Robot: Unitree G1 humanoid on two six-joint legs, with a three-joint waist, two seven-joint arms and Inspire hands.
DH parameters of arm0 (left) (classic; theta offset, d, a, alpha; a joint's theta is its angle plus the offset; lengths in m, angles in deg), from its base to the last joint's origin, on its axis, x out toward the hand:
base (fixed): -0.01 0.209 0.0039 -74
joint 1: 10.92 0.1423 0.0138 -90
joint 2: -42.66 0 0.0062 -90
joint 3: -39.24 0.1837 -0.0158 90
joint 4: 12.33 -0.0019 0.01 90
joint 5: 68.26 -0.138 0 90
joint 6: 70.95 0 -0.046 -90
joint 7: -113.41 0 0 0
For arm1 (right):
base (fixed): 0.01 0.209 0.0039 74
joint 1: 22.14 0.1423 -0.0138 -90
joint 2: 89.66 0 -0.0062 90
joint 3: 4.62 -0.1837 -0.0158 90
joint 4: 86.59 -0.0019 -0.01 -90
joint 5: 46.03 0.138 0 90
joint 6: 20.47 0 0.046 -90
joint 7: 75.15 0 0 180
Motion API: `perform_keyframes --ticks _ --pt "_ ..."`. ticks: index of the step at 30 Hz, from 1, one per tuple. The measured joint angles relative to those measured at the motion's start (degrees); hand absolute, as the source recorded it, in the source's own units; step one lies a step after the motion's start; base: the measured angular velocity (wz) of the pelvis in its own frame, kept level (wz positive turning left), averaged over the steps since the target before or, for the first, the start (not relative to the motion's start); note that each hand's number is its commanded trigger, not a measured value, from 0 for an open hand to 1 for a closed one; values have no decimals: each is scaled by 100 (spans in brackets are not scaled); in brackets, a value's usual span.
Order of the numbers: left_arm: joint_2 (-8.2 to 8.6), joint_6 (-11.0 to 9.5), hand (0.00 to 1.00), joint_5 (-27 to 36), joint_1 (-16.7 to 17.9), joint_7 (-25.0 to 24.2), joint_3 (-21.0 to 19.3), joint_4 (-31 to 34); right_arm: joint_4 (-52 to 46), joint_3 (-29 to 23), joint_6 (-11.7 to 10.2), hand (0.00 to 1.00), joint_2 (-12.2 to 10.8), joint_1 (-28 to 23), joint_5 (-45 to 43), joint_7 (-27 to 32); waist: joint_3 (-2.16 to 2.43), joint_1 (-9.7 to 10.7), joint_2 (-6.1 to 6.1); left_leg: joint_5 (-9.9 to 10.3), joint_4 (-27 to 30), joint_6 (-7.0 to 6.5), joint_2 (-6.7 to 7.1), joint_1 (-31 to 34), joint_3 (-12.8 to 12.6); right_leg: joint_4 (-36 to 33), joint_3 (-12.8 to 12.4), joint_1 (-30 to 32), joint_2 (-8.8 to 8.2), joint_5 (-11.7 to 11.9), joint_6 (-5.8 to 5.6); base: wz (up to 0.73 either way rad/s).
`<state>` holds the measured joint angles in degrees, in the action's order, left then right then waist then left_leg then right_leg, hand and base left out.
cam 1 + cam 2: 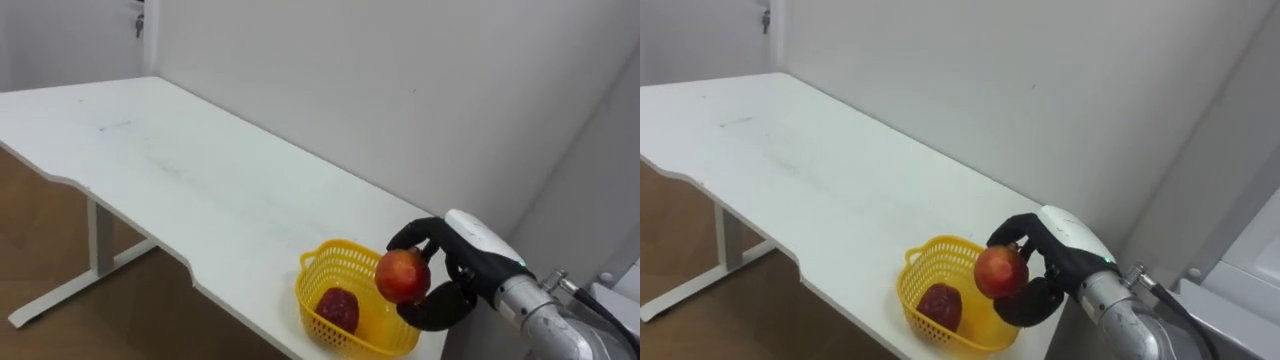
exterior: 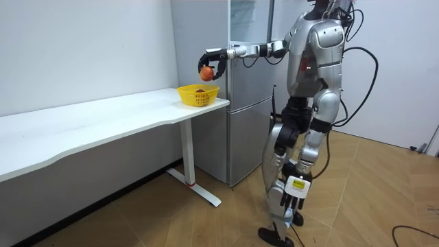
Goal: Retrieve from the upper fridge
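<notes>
**Item: one apple, held over a basket**

Location: the apple (image 1: 403,275) is clasped in the right hand (image 1: 455,258), whose fingers are curled over its top while the thumb is wrapped beneath. It is carried clear of the yellow basket (image 1: 325,255), which lies directly below and slightly to the left of the hand.

Handling (judged): round, firm, light, with smooth and somewhat slippery skin. It is likely to bruise if dropped or squeezed hard. It is best taken across its widest part, with fingers and thumb opposed, as it is held now.

Materials and shapes:
- Apple: red with a yellowish patch, glossy, near-spherical.
- Basket: yellow plastic, slotted walls, oval, with a raised rim. A darker red fruit (image 1: 338,308) is seen inside, below the hand.
- Table (image 1: 180,170): white, flat, matt top with a wavy front edge. It stretches away to the left of the hand.
- Fridge (image 2: 247,103): grey metal, tall, flat doors, behind the hand's forearm.

The left hand (image 2: 293,202) is hung low by the leg; it is open.
</notes>
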<state>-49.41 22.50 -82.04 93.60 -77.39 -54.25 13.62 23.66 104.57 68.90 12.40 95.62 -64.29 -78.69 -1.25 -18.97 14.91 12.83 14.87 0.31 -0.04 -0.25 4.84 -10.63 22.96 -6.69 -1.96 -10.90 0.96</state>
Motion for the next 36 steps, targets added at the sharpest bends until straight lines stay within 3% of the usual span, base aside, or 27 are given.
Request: perform_keyframes --ticks 4,5,6,7,28,36 --pt "-3 4 0 -57 35 4 19 1 181 0 -1 100 4 0 36 0 -1 -13 -2 0 20 0 -1 19 0 0 15 0 -5 0 0 1" --pt "-3 13 0 -57 38 3 20 2 201 0 -1 80 11 0 47 -1 -4 -9 -9 4 65 -2 -1 59 5 2 46 3 -4 0 0 8" --pt "-3 22 0 -57 37 3 20 6 214 0 -1 52 16 0 47 -1 -5 -5 -11 5 73 -2 -1 71 9 2 58 5 -4 0 0 7" --pt "-3 32 0 -57 42 3 22 16 234 0 4 0 20 0 47 -1 -8 -3 -15 5 76 -2 -1 77 10 2 61 10 -5 0 0 3" --pt "-34 280 0 -217 164 -10 28 220 379 27 75 0 24 0 478 92 7 -50 -35 3 86 1 9 115 63 2 93 20 4 0 0 1" --pt "-34 283 0 -218 165 -3 27 241 377 27 75 0 26 0 680 100 13 -47 -27 2 87 1 9 109 59 1 84 20 1 0 0 0"
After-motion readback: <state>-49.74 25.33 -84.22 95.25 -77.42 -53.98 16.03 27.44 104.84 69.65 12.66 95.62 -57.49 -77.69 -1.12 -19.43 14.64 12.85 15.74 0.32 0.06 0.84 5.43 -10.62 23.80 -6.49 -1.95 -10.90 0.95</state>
